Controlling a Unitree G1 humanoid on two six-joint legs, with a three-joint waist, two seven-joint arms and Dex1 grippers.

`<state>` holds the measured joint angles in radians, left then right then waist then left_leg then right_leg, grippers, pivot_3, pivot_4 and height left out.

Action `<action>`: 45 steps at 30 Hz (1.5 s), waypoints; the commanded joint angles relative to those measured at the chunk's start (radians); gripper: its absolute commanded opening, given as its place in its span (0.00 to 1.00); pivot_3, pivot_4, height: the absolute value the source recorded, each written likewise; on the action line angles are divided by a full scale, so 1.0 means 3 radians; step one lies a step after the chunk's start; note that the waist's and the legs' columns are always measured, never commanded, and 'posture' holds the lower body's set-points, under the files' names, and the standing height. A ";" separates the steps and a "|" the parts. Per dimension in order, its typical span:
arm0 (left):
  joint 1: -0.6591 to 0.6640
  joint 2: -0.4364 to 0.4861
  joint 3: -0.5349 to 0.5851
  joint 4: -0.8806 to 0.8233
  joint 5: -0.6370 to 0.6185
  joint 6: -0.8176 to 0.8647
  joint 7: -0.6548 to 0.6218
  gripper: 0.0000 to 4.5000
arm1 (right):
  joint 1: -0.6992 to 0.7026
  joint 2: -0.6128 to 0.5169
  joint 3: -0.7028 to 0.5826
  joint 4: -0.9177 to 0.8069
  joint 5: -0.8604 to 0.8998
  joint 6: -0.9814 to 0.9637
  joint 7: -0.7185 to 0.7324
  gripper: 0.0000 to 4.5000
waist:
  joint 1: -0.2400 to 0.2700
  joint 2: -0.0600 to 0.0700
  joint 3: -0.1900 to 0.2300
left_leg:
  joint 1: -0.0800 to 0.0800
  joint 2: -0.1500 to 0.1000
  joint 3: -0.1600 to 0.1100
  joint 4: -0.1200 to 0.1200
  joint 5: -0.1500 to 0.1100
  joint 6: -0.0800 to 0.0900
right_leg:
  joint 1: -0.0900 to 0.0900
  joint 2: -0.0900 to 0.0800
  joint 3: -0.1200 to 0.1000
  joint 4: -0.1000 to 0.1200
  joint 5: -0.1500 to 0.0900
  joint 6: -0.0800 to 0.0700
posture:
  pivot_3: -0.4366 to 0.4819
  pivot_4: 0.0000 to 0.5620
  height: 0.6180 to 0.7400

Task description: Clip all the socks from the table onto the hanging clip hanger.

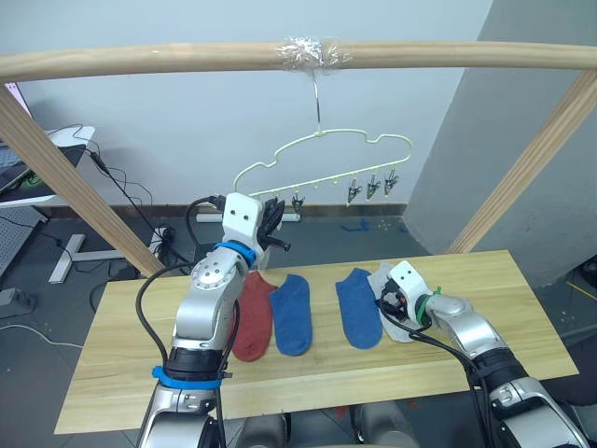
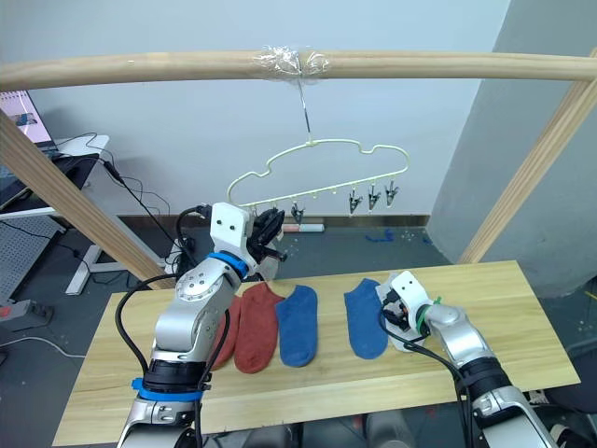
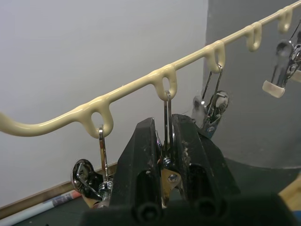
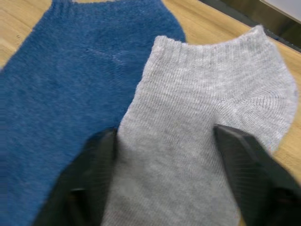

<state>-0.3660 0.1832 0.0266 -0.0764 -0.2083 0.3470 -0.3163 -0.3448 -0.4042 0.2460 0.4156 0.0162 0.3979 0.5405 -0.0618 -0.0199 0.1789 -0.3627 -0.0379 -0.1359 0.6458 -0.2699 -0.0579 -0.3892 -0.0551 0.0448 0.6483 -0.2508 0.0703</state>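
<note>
Right gripper (image 1: 384, 304), fingers spread, presses down on a grey sock (image 1: 392, 315) on the table (image 1: 522, 308), below the clip hanger (image 1: 322, 159); two blue socks and at least one rust-red one lie alongside. Left wrist view: left gripper (image 3: 162, 141) is clamped on a clip (image 3: 167, 160) of the hanger's lower wire. Right wrist view: the sock looks soft, light and limp; pinching its ribbed cuff should serve best.

A pale yellow-green wire clip hanger (image 1: 322, 149) carries small dark metal clips (image 1: 372, 186) with whitish tips. On the light, grained wooden plank table (image 1: 522, 317) lie soft rust-red socks (image 2: 256, 329), two plain blue socks (image 1: 291, 313), and what seems one ribbed light grey sock (image 4: 207, 136).
</note>
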 commanded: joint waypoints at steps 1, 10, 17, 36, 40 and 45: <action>0.0051 0.0019 0.0007 -0.0135 -0.0099 0.0116 -0.0058 0.04 | 0.0108 0.0003 -0.0123 -0.0103 0.0030 -0.0007 0.0011 0.39 | 0.0004 0.0000 0.0000 | 0.0000 0.0000 0.0000 0.0000 0.0000 0.0000 | 0.0000 0.0000 0.0000 0.0000 0.0000 0.0000 | 0.40 0.25 1.00; 0.0078 0.0021 -0.0033 -0.0175 -0.0188 0.0210 -0.0136 0.04 | 0.0351 0.0019 -0.0331 -0.0580 0.0195 0.0121 0.0083 0.01 | 0.0005 0.0004 -0.0003 | 0.0001 0.0000 0.0000 0.0000 0.0000 0.0000 | 0.0001 0.0000 0.0000 0.0000 0.0000 0.0000 | 0.39 0.23 1.00; 0.0103 -0.0008 -0.0009 -0.0226 -0.0333 0.0395 -0.0192 0.04 | 0.0586 -0.0037 -0.0380 -0.1339 0.0300 0.0063 0.0163 0.01 | 0.0007 0.0008 -0.0005 | 0.0000 0.0000 0.0000 0.0000 0.0000 0.0000 | 0.0000 0.0000 0.0000 0.0000 0.0000 0.0001 | 0.39 0.22 1.00; -0.0413 -0.0111 0.1509 0.0032 -0.3138 0.2656 0.0626 0.04 | 0.0603 0.0271 0.0149 -0.2706 0.0066 -0.0464 0.0069 0.01 | -0.0069 0.0009 -0.0023 | 0.0001 0.0001 -0.0005 0.0004 0.0001 -0.0002 | 0.0001 0.0001 -0.0001 0.0002 0.0001 0.0005 | 0.36 0.22 1.00; -0.0396 -0.0156 0.1540 0.0044 -0.3316 0.2616 0.0771 0.04 | 0.0638 0.0249 0.0148 -0.2804 0.0106 -0.0493 0.0114 0.01 | -0.0065 0.0008 -0.0022 | 0.0000 0.0001 -0.0005 0.0002 0.0001 -0.0002 | 0.0000 0.0001 -0.0001 0.0000 0.0002 0.0004 | 0.36 0.23 1.00; -0.0398 -0.0193 0.1670 0.0213 -0.3700 0.2598 0.1053 0.04 | 0.0668 0.0227 0.0135 -0.2929 0.0170 -0.0488 0.0151 0.01 | -0.0064 0.0008 -0.0022 | 0.0000 0.0001 -0.0005 0.0002 0.0001 -0.0002 | 0.0000 0.0002 -0.0001 0.0000 0.0001 0.0004 | 0.36 0.24 1.00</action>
<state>-0.4769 0.1239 0.5067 -0.0180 -1.2692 1.1370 -0.0247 -0.1401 -0.3363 0.2969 -0.4090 0.0476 0.2712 0.5753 -0.0811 -0.0174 0.1722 -0.3627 -0.0376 -0.1375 0.6464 -0.2697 -0.0584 -0.3893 -0.0547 0.0445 0.6483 -0.2503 0.0716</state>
